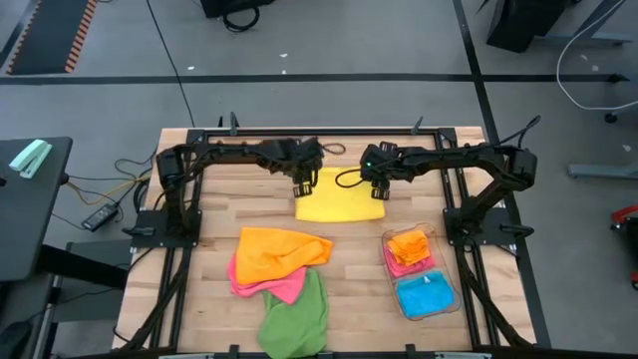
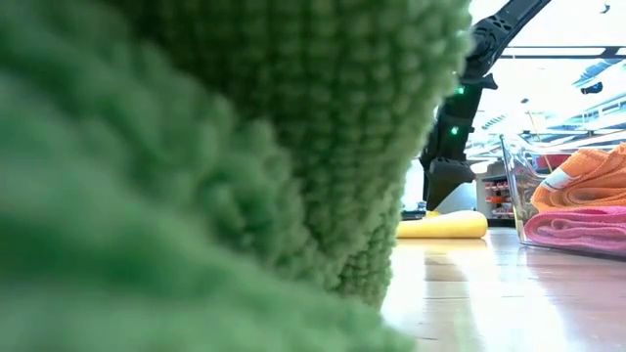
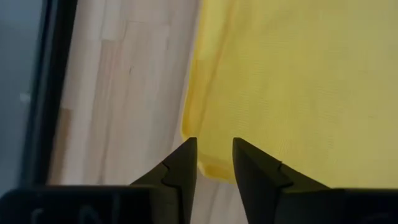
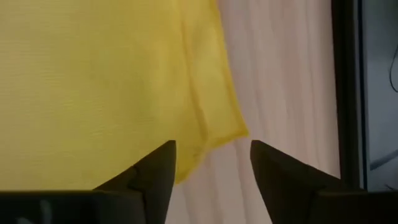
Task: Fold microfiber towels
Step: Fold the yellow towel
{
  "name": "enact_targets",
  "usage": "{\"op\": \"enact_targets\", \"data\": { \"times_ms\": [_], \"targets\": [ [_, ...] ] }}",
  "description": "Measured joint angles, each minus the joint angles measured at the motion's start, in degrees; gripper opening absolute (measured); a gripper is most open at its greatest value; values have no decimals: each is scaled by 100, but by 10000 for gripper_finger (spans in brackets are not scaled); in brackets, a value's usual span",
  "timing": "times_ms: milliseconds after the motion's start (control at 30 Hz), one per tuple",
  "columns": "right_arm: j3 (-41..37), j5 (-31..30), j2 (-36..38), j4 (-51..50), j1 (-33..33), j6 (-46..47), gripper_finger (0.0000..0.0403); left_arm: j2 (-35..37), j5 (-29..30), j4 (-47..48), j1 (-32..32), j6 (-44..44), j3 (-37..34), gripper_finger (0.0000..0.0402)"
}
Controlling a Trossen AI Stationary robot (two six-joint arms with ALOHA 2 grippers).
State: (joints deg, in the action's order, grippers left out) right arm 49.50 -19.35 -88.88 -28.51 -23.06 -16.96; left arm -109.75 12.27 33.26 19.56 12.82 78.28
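The left claw hovered over the yellow towel's left far corner with its fingers slightly parted and nothing between them; the right claw stood wider open over the right far corner, also empty. The yellow towel lay folded flat near the worktop's far edge, midway along it. A heap of orange, pink and green towels sat toward the near edge, and a clear bin with folded ones stood toward the right edge. A fingertip could probably drag a loose corner as the claws rose and undo the fold. Bare wood lay open either side of the yellow towel, though the frame rails hemmed the far edge.
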Motion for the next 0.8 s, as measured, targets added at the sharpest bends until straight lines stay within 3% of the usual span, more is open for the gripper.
{"op": "enact_targets", "data": {
  "times_ms": [400,633,800],
  "targets": [
    [2,-112,0,-6,199,300,224,-163,-854,-97,713,-183,0,168],
    [2,-44,0,15,196,333,224,-389,-1064,-79,738,-210,-4,155],
    [2,-31,0,40,215,373,224,-389,-1062,-70,738,-212,-4,123]
  ]
}}
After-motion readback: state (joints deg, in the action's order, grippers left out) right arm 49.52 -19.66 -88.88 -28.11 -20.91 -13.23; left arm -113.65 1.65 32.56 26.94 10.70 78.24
